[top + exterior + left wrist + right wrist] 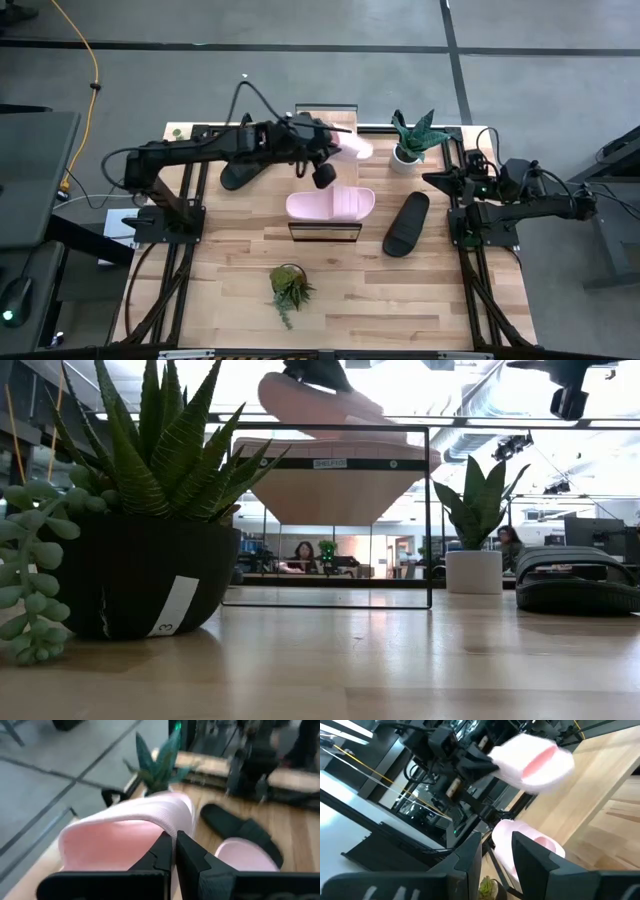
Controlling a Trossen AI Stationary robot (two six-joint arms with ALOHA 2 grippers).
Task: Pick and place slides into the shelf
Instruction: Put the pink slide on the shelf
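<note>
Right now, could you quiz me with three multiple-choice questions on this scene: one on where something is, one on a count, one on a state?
1. Where is the black slide nearest the right arm?
A. On top of the shelf
B. On the table, right of the shelf
C. In an end effector

2. How many pink slides show?
A. One
B. Two
C. Four

3. The left end effector is:
A. Open and empty
B. Shut on a pink slide
C. Shut on a plant

Answers:
1. B, it lies on the table beside the shelf.
2. B, one is held up and one lies below it.
3. B, its fingers pinch the strap.
</note>
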